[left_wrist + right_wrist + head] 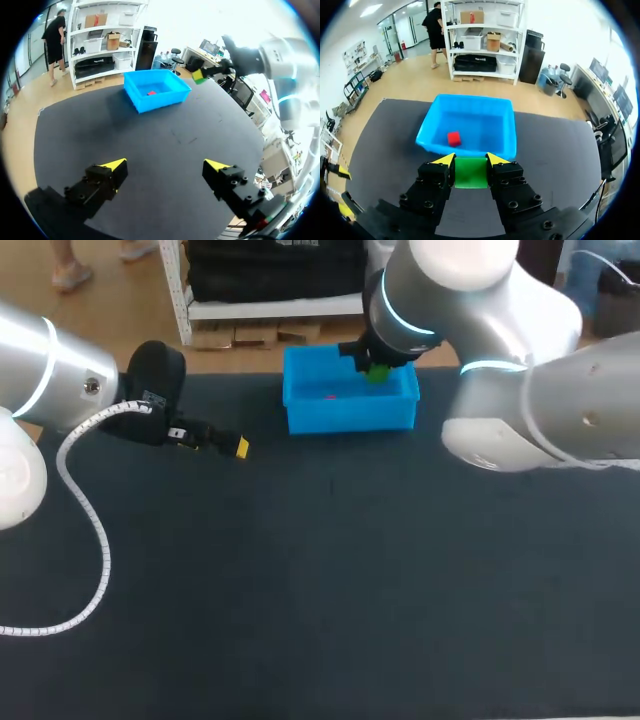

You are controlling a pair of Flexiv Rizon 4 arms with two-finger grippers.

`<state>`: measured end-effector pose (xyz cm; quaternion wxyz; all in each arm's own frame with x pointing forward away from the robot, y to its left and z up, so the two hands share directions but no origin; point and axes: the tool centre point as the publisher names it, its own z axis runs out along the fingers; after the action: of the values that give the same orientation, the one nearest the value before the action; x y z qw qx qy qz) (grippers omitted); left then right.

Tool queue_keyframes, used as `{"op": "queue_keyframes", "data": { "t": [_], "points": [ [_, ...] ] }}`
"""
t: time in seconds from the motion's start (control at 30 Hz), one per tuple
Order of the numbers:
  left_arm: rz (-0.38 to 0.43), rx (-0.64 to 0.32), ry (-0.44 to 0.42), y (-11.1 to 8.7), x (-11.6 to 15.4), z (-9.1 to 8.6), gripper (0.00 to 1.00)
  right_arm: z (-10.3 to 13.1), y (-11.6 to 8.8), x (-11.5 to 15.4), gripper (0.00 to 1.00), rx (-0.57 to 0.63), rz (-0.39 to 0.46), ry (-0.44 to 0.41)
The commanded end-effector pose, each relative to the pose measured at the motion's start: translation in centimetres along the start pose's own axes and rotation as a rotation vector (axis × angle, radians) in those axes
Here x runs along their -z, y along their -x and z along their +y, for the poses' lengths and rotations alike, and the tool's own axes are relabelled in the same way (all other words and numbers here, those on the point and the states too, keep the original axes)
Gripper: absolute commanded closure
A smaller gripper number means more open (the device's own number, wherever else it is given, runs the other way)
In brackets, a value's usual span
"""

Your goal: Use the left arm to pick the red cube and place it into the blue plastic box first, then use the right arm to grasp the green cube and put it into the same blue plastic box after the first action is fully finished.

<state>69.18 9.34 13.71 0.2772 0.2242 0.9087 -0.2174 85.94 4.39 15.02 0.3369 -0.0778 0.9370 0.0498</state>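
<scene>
Near the blue plastic box [490, 125], right gripper [470, 160] clamped on green cube [470, 175], left gripper [165, 164] spread wide apart

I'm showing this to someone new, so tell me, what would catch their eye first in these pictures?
First, the right gripper shut on the green cube, held up by the blue plastic box at the far side of the table. Inside the box the red cube already lies on its floor. The left gripper hangs open and empty over the dark tabletop, away from the box.
</scene>
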Motion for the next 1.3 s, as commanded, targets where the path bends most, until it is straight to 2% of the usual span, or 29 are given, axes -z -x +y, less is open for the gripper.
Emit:
{"op": "queue_keyframes", "data": {
  "t": [0.03, 0.43, 1.03, 1.3],
  "points": [
    [-0.006, -0.003, -0.008, -0.1, 0.0, 0.2, 0.00, 0.3, 2.0, -4.7, 1.00, 0.002, 0.006, 0.003],
    [-0.006, -0.003, -0.008, -0.1, 0.0, 0.2, 0.00, -1.3, 3.7, -9.4, 1.00, -0.012, -0.005, 0.006],
    [-0.006, -0.003, -0.008, -0.1, 0.0, 0.2, 0.00, -2.2, 3.4, -11.1, 1.00, -0.015, 0.007, 0.004],
    [-0.006, -0.003, -0.008, -0.1, 0.0, 0.2, 0.00, -2.6, 2.9, -12.5, 1.00, -0.019, 0.038, -0.009]
  ]
}}
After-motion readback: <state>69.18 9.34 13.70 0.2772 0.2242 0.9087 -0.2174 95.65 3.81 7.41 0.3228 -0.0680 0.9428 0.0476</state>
